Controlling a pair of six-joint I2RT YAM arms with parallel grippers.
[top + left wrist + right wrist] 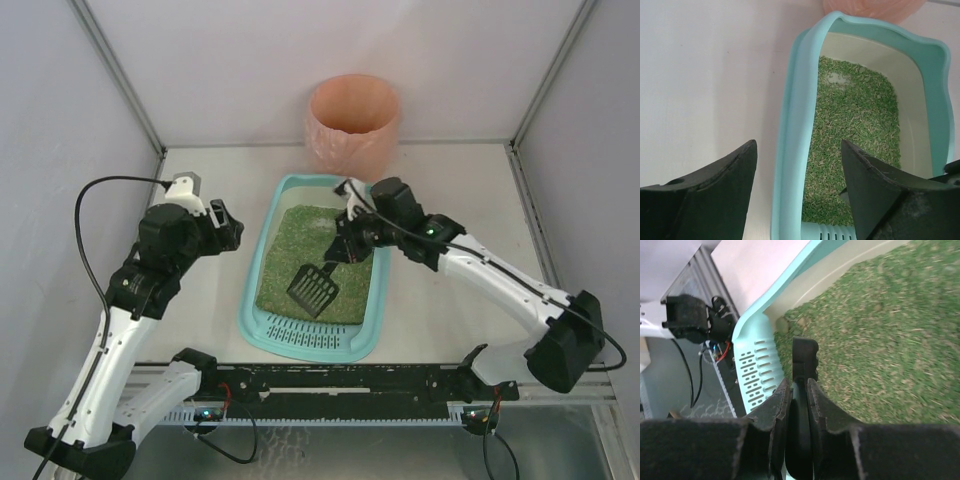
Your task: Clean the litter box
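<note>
Right gripper (799, 385) pinching the scoop (314, 286) handle, my left gripper (799, 145) spread by the 9 o'clock rim.
With the litter box (312, 340) centre-table, I'd skim the scoop shallow, then lift toward the bin (352, 120) at 12 o'clock.

Shallow teal litter box (799, 125), flat on the table (205, 310)
Green-brown granules (285, 255) inside, slotted grate (310, 338) at near end

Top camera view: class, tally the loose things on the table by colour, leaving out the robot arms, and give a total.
Teal: 1, the litter box
Pink-orange: 1, the round bin
Black: 1, the slotted scoop
Total: 3
</note>
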